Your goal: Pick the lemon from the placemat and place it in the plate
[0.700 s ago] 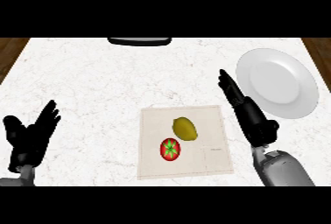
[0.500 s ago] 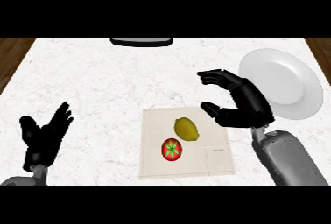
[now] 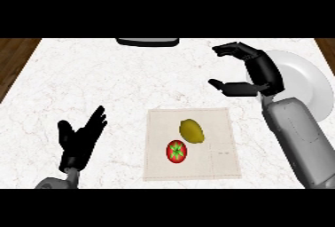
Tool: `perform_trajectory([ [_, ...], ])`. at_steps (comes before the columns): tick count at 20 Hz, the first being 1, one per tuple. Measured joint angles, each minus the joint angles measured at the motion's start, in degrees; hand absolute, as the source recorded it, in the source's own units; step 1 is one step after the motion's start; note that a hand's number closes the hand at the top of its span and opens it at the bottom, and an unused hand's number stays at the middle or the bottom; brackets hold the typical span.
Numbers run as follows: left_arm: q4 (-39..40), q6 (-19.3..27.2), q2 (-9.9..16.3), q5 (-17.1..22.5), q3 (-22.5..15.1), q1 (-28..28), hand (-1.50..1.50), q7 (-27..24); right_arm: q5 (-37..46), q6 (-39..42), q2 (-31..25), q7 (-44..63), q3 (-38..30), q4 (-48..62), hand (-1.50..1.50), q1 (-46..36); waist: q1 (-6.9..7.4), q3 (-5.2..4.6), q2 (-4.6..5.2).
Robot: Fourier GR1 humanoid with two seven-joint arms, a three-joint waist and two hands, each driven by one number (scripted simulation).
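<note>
On the placemat (image 3: 191,144), just above the tomato (image 3: 177,150), lemon (image 3: 191,131) lies free: likely light, stiff, waxy-slick; grasp across its short middle; right robot hand (image 3: 252,71) spread, empty.

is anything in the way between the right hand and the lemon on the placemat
Nothing visible is. The right hand hangs open above bare counter beyond the placemat, with only marble between it and the lemon. The tomato lies on the lemon's near side.
</note>
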Motion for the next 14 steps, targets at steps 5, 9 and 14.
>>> perform_trajectory([
  [5, -0.37, 0.36, -1.31, -0.81, -0.4, 0.29, 0.0, 0.72, 0.03, 8.2, -2.18, -11.74, -2.59, 11.89, -1.5, -3.26, -0.93, 0.05, -0.46],
  [9, -1.42, 0.27, -1.28, -1.06, -0.16, 1.58, 0.0, 0.84, 5.07, 11.03, -4.39, -12.01, 0.6, 14.6, -1.5, -6.46, -1.2, 0.03, -0.79],
  [14, -1.5, 0.45, -1.69, -1.49, -0.31, 2.43, 0.0, 0.62, 12.55, 16.76, -8.19, -8.37, 7.81, 13.51, -1.5, -10.05, -1.67, -0.03, -1.07],
])
